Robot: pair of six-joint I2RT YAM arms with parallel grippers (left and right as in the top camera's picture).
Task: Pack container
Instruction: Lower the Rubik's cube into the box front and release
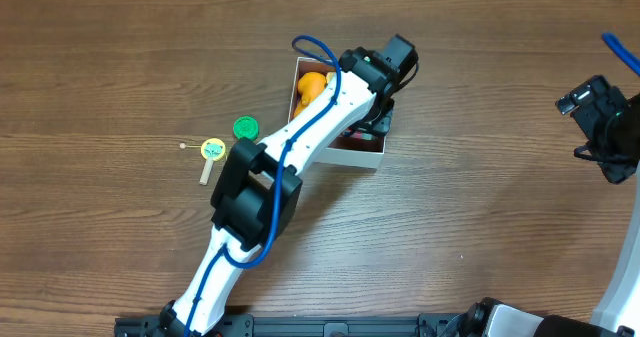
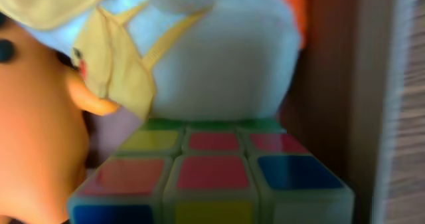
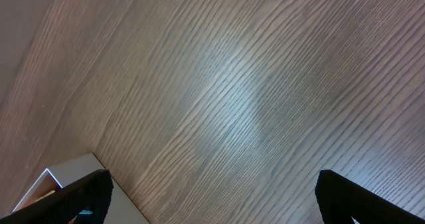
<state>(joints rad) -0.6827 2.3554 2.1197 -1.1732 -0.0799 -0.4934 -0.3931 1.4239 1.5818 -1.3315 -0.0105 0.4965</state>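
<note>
The container (image 1: 352, 159) is a white-walled square box in the middle of the table. My left arm reaches across it, and my left gripper (image 1: 368, 117) is down inside it, its fingers hidden. An orange toy (image 1: 312, 85) lies in the container's far left corner. The left wrist view shows, very close, a multicoloured puzzle cube (image 2: 212, 177), a white plush with yellow trim (image 2: 219, 58) behind it and the orange toy (image 2: 40, 131) on the left. My right gripper (image 1: 600, 127) is open and empty at the far right, over bare wood (image 3: 212, 184).
A green disc (image 1: 245, 127) and a yellow round tag on a stick (image 1: 211, 153) lie on the table left of the container. A white flat-edged thing (image 3: 63, 177) shows at the lower left of the right wrist view.
</note>
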